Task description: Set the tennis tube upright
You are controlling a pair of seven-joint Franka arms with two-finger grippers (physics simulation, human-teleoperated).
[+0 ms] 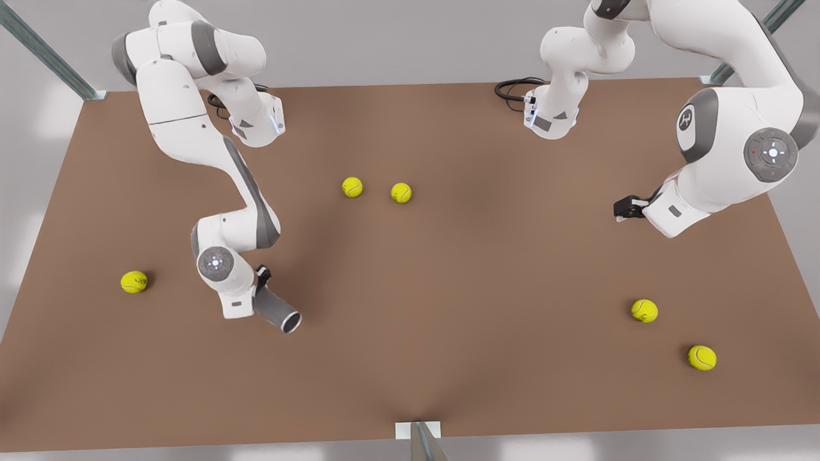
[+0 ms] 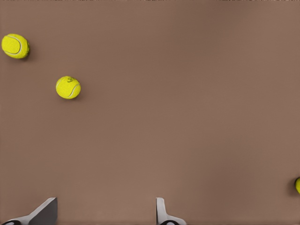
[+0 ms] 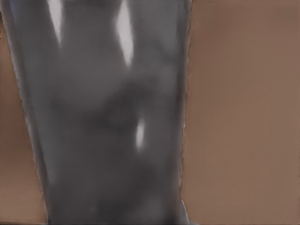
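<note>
The tennis tube [image 1: 278,312] was on the front view's left, held by the right gripper [image 1: 261,286], whose arm reached down over the table [image 1: 448,269]. The tube was not upright: it pointed slantwise toward the camera, with its silvery rim at the free end, and the gripper had it near the other end. In the right wrist view the grey body of the tube [image 3: 108,122] stood very close before the camera, which fits with the fingers being closed around it, though the fingers themselves were mostly hidden behind it. I judge the grasp was taken near one end so that the wrist could turn the tube and lay it flat on the table. Whether the tube touched the table or was a little above it, I cannot tell. The left gripper [image 1: 624,209] hung on the front view's right, well apart from the tube, and it waited there; in its own wrist view its two fingertips [image 2: 161,211] stood apart with nothing between them. Several tennis balls [image 1: 352,187] lay scattered on the table, none near the tube, so the place for setting it down looked free.
</note>
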